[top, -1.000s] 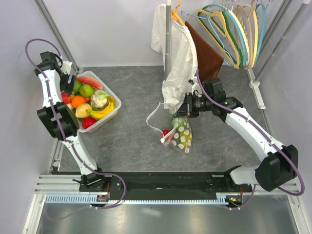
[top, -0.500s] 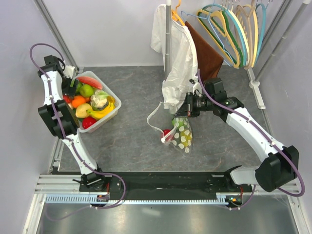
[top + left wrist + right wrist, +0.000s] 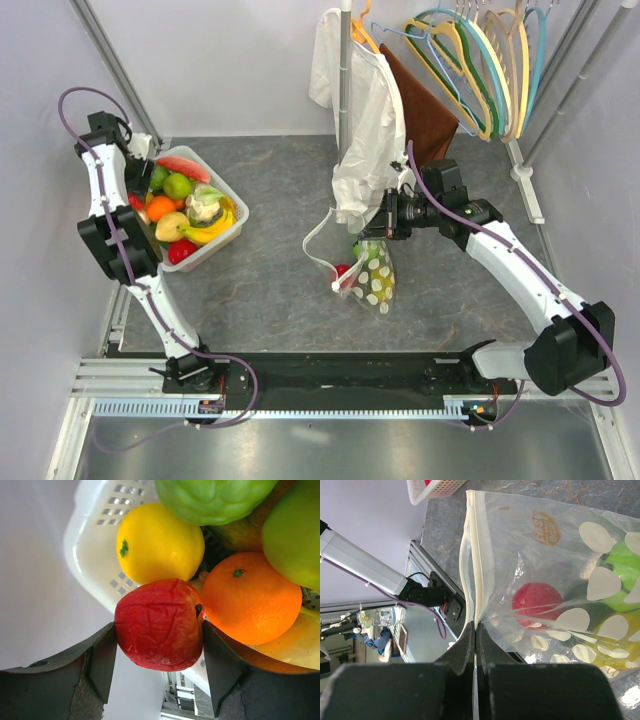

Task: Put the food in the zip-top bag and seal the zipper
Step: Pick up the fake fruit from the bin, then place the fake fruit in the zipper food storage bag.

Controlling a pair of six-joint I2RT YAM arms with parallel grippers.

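Left fingers [image 3: 102, 662] just closed onto red apple [image 3: 159, 625] inside basket [image 3: 95, 540]; pick under way. Right fingers [image 3: 457, 665] pinch zip-top bag [image 3: 555, 555] edge.

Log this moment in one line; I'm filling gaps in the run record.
left jaws: shut on red apple in basket | right jaws: shut on zip-top bag mouth edge | bag: food inside, zipper unsealed

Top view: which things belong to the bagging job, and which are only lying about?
Job: dotted bag, pinched by the right gripper; red apple, in the left gripper; basket of toy fruit.
Lying about: white coat, brown cloth, hangers.
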